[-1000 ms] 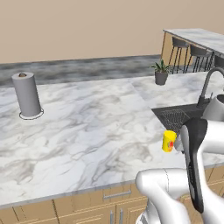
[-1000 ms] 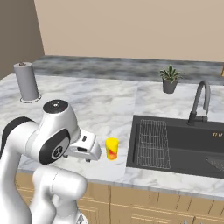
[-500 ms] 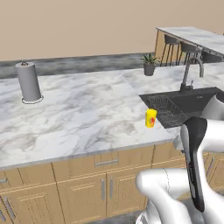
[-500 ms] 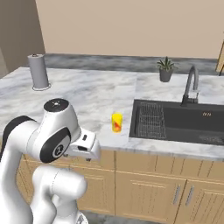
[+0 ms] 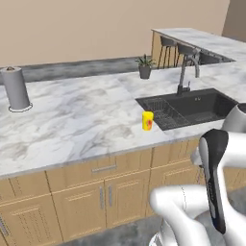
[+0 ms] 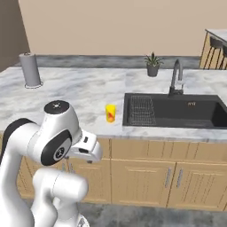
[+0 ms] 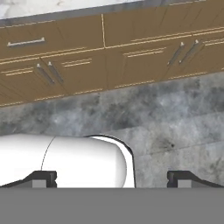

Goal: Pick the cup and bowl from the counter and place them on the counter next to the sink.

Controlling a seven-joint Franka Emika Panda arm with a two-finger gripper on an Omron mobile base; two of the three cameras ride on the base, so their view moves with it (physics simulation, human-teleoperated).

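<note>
Gripper [image 7: 112, 177] is hanging low, facing the dark grey floor [image 7: 175, 127] in front of the cabinets [image 7: 105, 48]; its 2 fingertips [image 7: 41, 178] are sitting far apart at the bottom of the hand view, jaws wide, nothing between them.

Arm [image 6: 53, 142] is folding in front of the cabinet row, below counter height, in the right base view; in the left base view the arm [image 5: 216, 178] is rising at lower right.

Cabinets [image 5: 105, 192]: light wood doors with metal handles, 1 drawer front under the marble edge.

Counter [image 5: 72, 120]: white marble with grey veins, running the width of both base views.

Cup [image 5: 148, 120] is standing upright on the counter near its front edge, just beside the sink's left rim and apart from it. Yellow, with a red-orange mark on the side. In the right base view the cup [image 6: 110, 113] is sitting just left of the sink, nothing touching it.

Sink [image 6: 177, 111]: dark basin set in the marble. Wire rack [image 6: 142, 110] is lying in its left part. Curved grey tap [image 6: 176, 77] is standing at the back rim.

Potted plant [image 6: 153, 64] is sitting on the counter behind the sink, near the back edge.

Paper towel roll [image 6: 30, 70] is standing upright on its holder, far left, well apart from the cup.

Beyond, in the left base view, a 2nd counter [image 5: 202, 41] with dark stools [image 5: 175, 48].
</note>
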